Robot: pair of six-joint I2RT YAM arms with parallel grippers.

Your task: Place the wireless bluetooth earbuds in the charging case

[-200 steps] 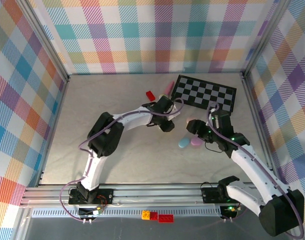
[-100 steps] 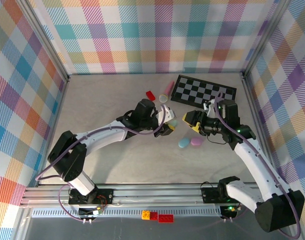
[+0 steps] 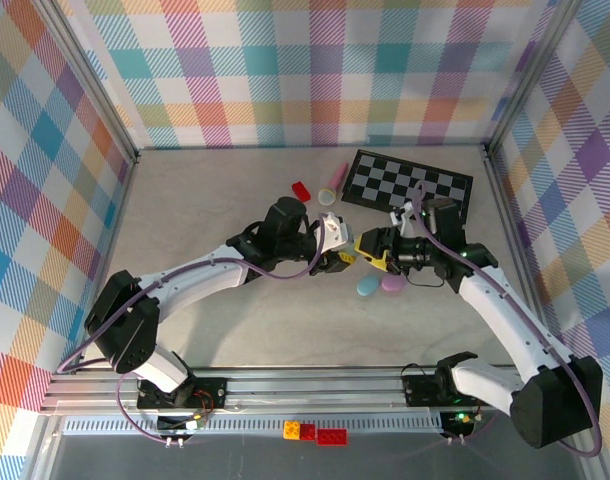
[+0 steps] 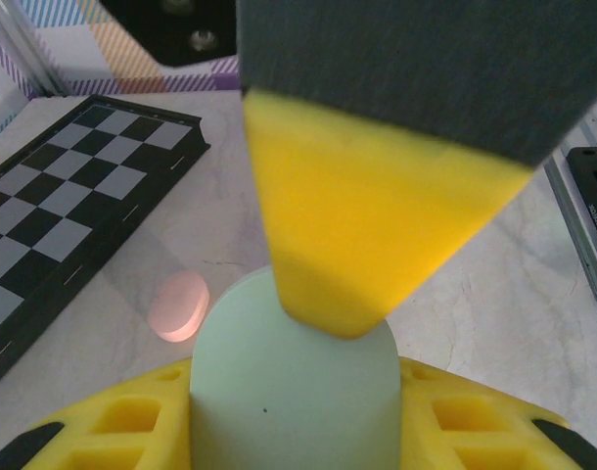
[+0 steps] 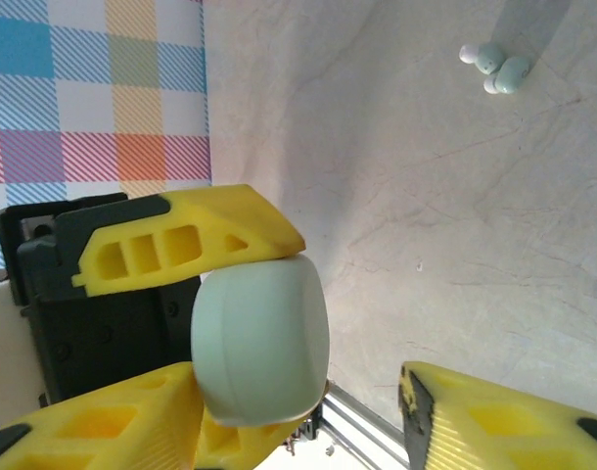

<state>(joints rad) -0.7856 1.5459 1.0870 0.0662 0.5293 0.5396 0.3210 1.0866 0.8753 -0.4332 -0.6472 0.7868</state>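
Note:
My left gripper is shut on a pale mint oval charging case, closed and standing between its yellow fingers. My right gripper is open right in front of it. One of its fingers rests on the top of the case; the other stands apart from it. A whitish-mint pair of earbuds lies on the table beyond the case. A blue case and a pink case lie on the table below the two grippers.
A black-and-white chessboard lies at the back right, close to the right arm. A red brick and a pink stick-like piece lie behind the left gripper. A pink oval lies beside the board. Metal posts and plaid walls close in the table.
The right gripper has moved left to meet the mint case in the left gripper. The left arm has stretched out and kept the case near the middle.

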